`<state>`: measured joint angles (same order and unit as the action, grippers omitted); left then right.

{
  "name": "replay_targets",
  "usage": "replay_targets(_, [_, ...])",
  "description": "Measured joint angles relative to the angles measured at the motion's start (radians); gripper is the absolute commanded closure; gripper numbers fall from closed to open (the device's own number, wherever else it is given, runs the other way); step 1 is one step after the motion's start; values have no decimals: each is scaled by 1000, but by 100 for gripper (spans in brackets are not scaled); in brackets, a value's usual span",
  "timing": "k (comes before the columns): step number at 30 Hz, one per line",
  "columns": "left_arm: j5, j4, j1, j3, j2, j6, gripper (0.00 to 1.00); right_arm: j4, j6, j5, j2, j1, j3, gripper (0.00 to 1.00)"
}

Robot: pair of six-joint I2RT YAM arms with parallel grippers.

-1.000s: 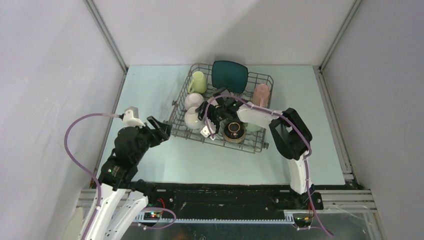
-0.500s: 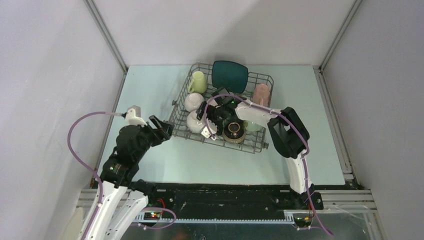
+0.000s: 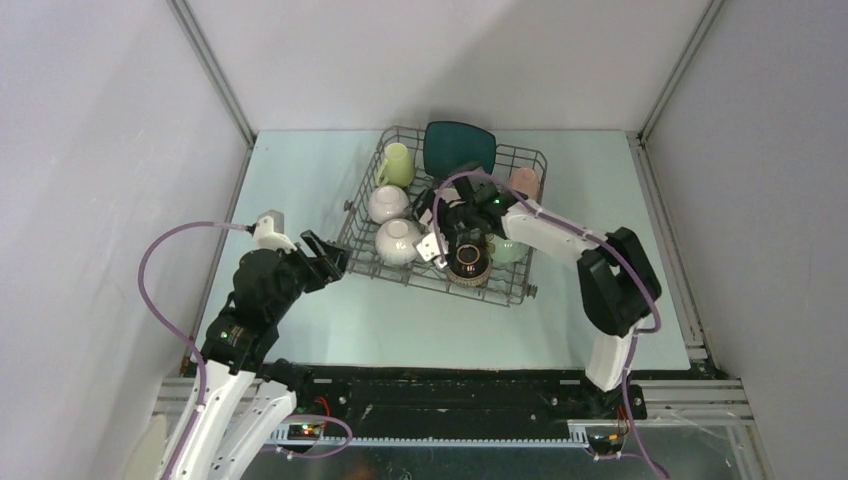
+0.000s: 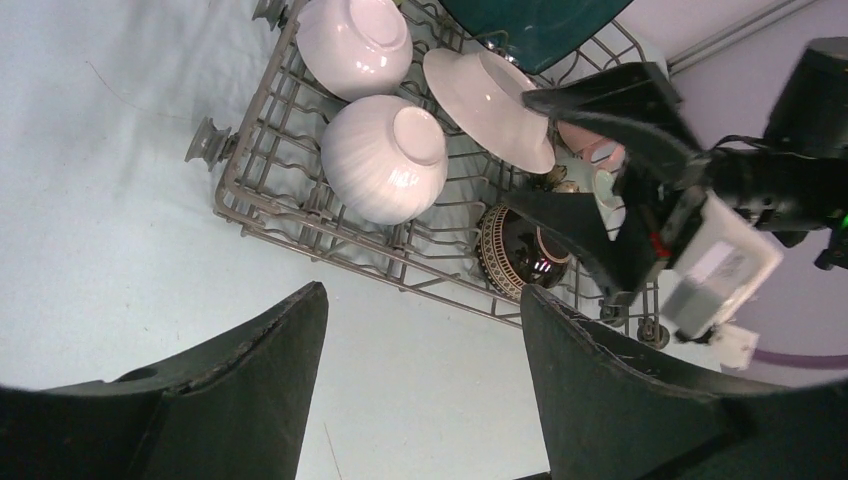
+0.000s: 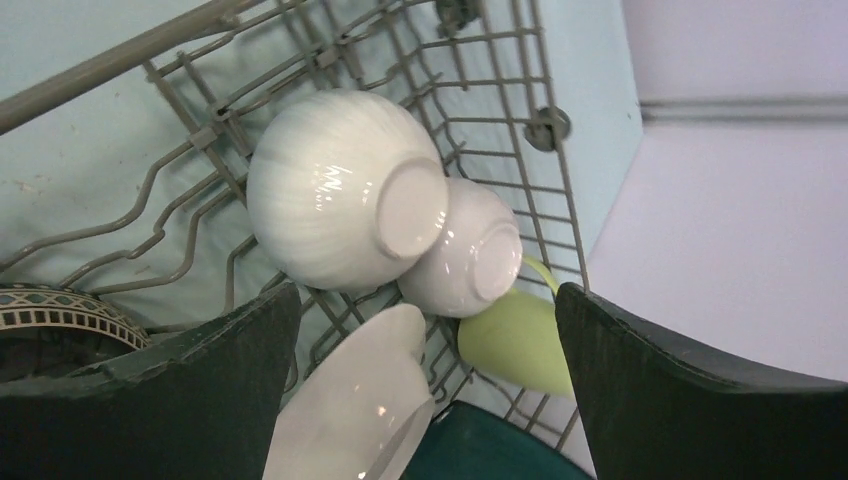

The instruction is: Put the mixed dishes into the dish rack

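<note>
dish rack (image 3: 358, 212): on worktop (image 3: 300, 180), mid-far, crowded.
near white bowl (image 3: 398, 241): upended between tines, likely for draining.
white round plate (image 4: 488, 95): tilted on edge among tines.
right pincer (image 5: 425, 290): released, empty, above rack middle.
left pincer (image 4: 422, 290): released, empty, beside rack's near-left rim.
room: tight inside; freer upward.
</note>
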<state>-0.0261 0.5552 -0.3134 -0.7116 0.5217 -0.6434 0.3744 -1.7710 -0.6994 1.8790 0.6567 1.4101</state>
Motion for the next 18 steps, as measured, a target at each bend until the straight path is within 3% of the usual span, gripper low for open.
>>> replay_targets(4, [4, 0, 0, 0, 1, 0, 23, -134, 252, -29, -88, -25, -82, 0])
replay_targets(7, [5, -15, 0, 9, 4, -2, 23, -281, 486, 40, -156, -11, -151, 0])
replay_targets(11, [25, -50, 0, 42, 18, -11, 23, -477, 783, 343, -235, 79, -251, 0])
replay_targets(15, [56, -84, 0, 66, 77, -37, 23, -527, 869, 586, -237, 182, -257, 0])
replay_targets(18, [64, -121, 0, 72, 123, -57, 22, -517, 916, 663, -227, 196, -260, 0])
